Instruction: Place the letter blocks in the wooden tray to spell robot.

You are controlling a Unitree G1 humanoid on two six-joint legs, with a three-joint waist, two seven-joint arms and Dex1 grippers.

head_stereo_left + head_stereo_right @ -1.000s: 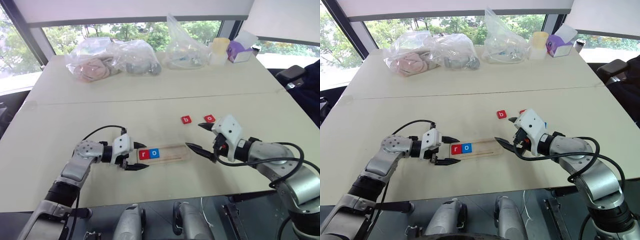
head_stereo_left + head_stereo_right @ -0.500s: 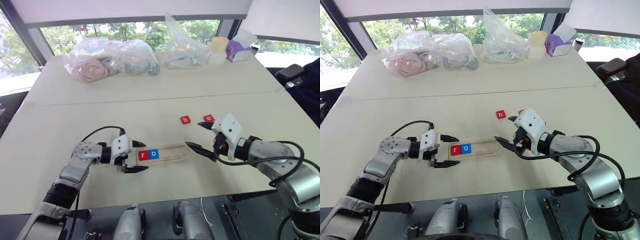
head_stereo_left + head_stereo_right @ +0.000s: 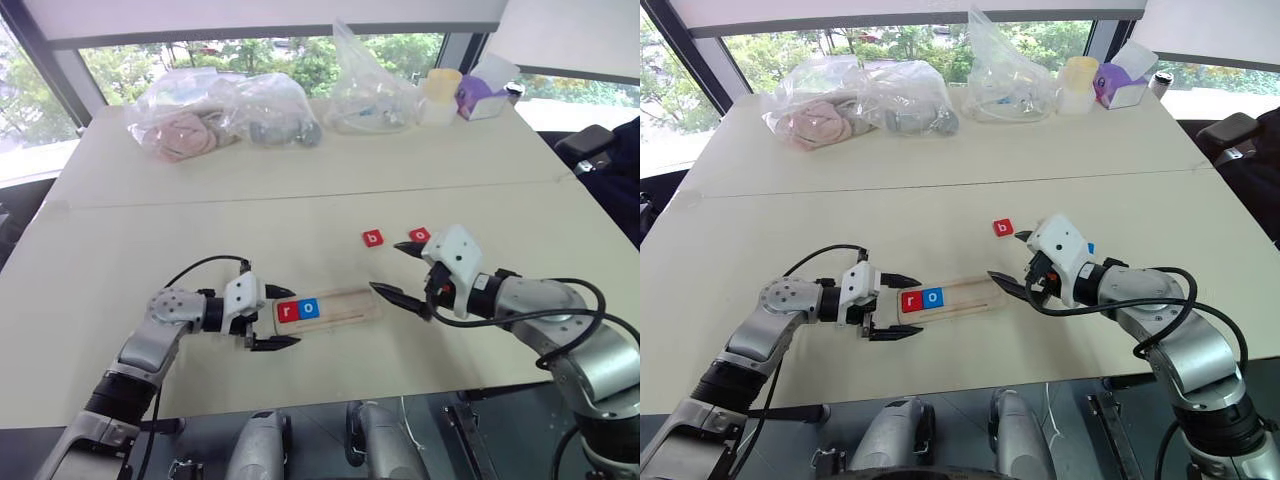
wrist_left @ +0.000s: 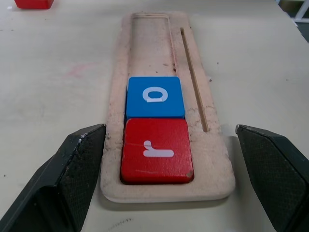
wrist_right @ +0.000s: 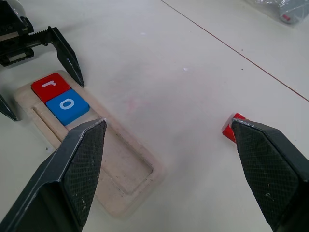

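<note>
Pale wooden tray point(image 3: 328, 305) lying lengthwise left to right on the cream table point(image 3: 300, 200), near the front edge; holding two letter blocks at its left end, a red "r" block point(image 3: 287, 311) and a blue "o" block point(image 3: 309, 308) touching side by side; rest of the tray bare; left end effector point(image 3: 277, 318) spread wide, black fingers point(image 4: 72, 174) flanking the tray's left end, gripping nothing; right end effector point(image 3: 397, 271) also spread wide and empty, hovering just past the tray's right end; red "b" block point(image 3: 372, 238) loose on the table beyond the tray; second red block point(image 3: 420, 235) just right of it, beside the right end effector; clear plastic bags point(image 3: 225, 110) and a yellow cup point(image 3: 440, 95) at the far side
</note>
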